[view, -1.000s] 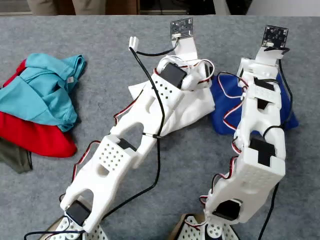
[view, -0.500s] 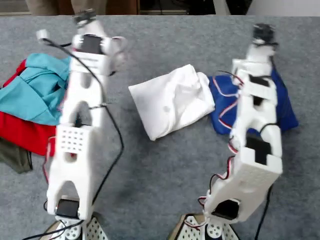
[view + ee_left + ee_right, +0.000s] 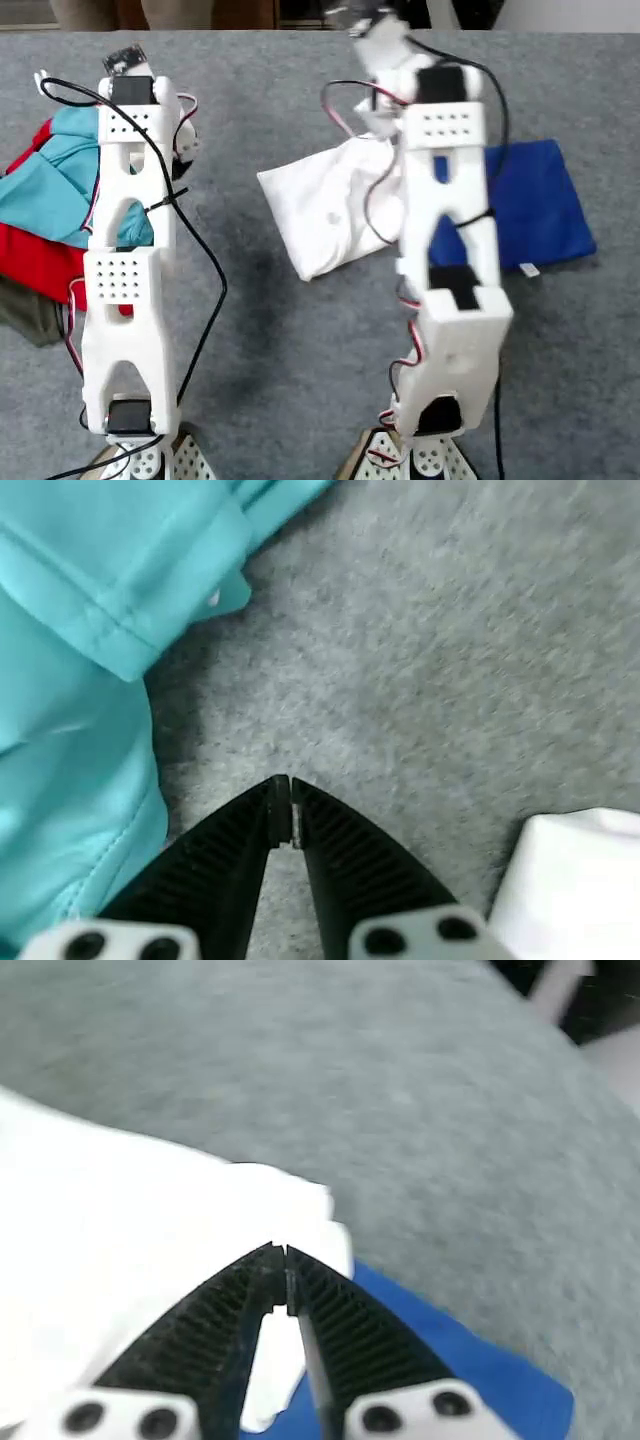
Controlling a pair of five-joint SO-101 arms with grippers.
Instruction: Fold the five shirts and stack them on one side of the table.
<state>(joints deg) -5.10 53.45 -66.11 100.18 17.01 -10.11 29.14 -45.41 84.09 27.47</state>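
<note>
The left gripper (image 3: 283,810) hung just above the grey table (image 3: 300,380) with its jaws pressed together and nothing between them, right beside the edge of a teal shirt (image 3: 60,730). That shirt lay crumpled at the far left of the table, on top of a red shirt (image 3: 40,265), and a dark olive shirt (image 3: 25,315) poked out from under the near edge of the pile. A small white label (image 3: 215,598) showed at a hem of the teal shirt, too small for any writing on it to be read. The right gripper (image 3: 280,1280) was also closed on nothing, and it sat over the far right corner of a white shirt (image 3: 320,215), where that shirt met a blue shirt (image 3: 540,205). The white shirt lay folded into a loose bundle near the middle of the table. The blue shirt lay folded flat just to its right, touching it, with a white label (image 3: 527,268) sticking out at its near edge, its print unreadable. The three unfolded shirts on the left were well apart from the two folded ones.
</note>
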